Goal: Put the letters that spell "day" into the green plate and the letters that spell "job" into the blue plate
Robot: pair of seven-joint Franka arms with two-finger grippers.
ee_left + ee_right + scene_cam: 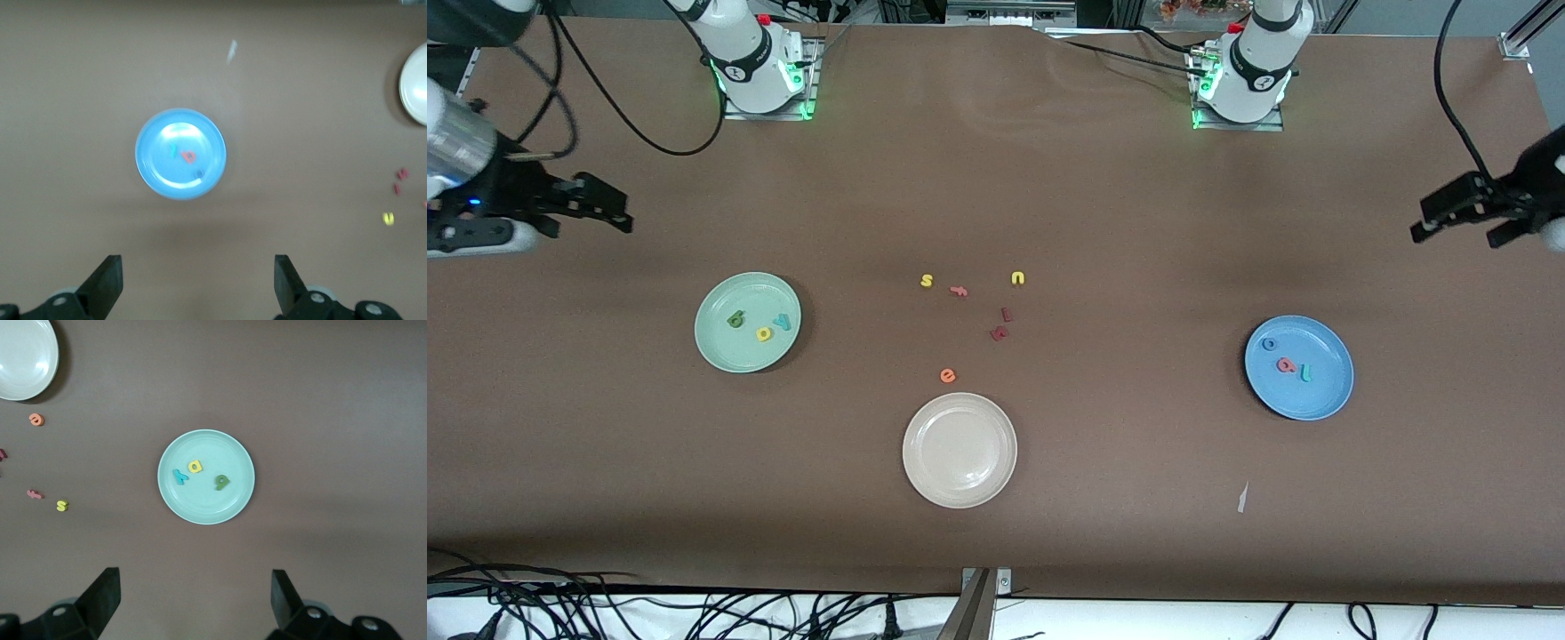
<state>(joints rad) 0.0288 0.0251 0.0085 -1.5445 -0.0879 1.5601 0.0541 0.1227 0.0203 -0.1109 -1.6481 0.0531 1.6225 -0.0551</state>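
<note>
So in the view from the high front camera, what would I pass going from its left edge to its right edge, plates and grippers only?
Right gripper, round mint-green plate, round beige-white plate, round blue plate, left gripper.

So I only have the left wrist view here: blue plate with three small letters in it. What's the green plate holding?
Observer: The green plate holds three letters: a dark green d, a yellow a and a teal y.
Operator: Where's the right gripper?
Observer: The right gripper is open and empty, up over bare table at the right arm's end.
Operator: Anything loose near the beige-white plate?
Observer: An orange e lies on the table just farther from the front camera than the beige-white plate.
</note>
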